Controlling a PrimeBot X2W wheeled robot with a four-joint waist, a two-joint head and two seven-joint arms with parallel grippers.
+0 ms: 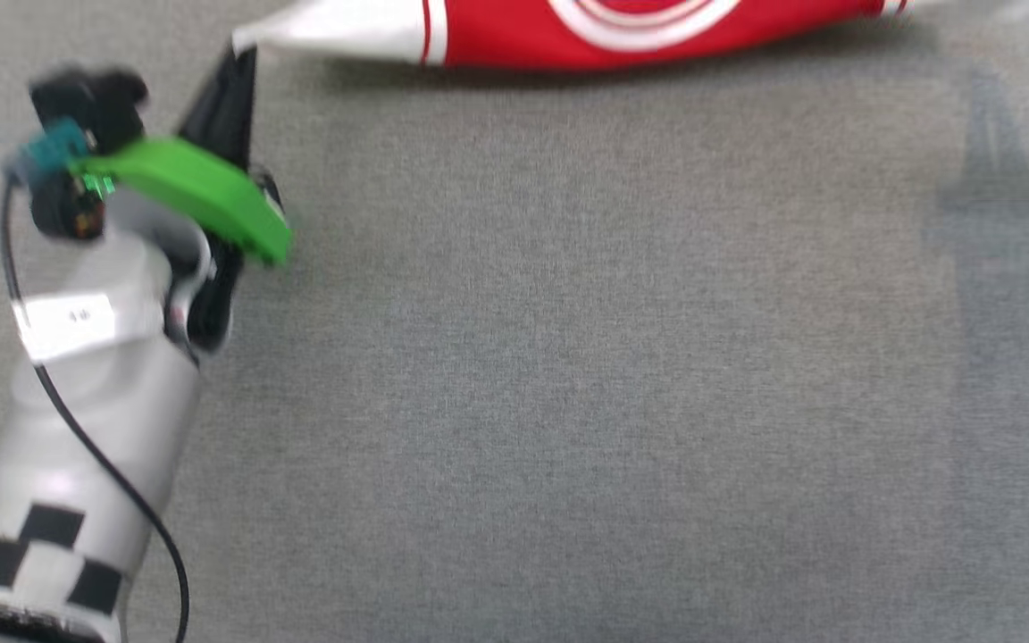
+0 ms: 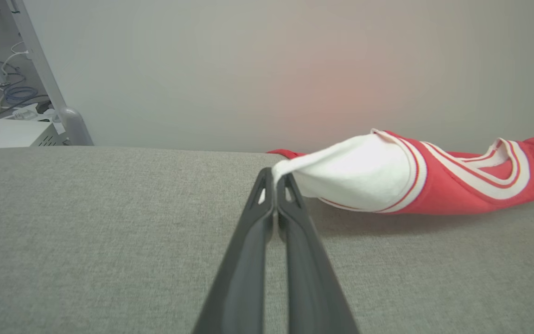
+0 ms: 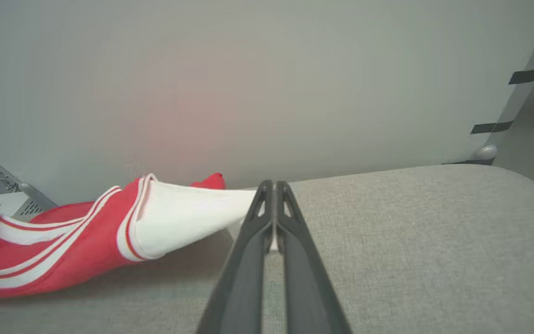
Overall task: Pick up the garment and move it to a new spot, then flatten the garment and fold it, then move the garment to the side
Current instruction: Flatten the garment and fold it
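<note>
The garment (image 1: pixel 568 31), a red jersey shirt with white sleeves and striped trim, hangs stretched just above the grey surface along the top edge of the head view. My left gripper (image 1: pixel 242 54) is shut on the tip of its left white sleeve (image 2: pixel 355 174). In the left wrist view the left gripper (image 2: pixel 275 178) pinches that sleeve tip between its closed fingers. In the right wrist view my right gripper (image 3: pixel 274 190) is shut on the other white sleeve (image 3: pixel 183 215). The garment (image 3: pixel 54 250) sags between both arms; its lettering is hidden.
The grey fabric-covered table (image 1: pixel 568 384) spreads wide below the garment. A pale wall panel (image 2: pixel 271 69) stands behind the table's far edge. A white box and cables (image 2: pixel 7 125) lie beyond the left corner, near a metal post (image 2: pixel 44 74).
</note>
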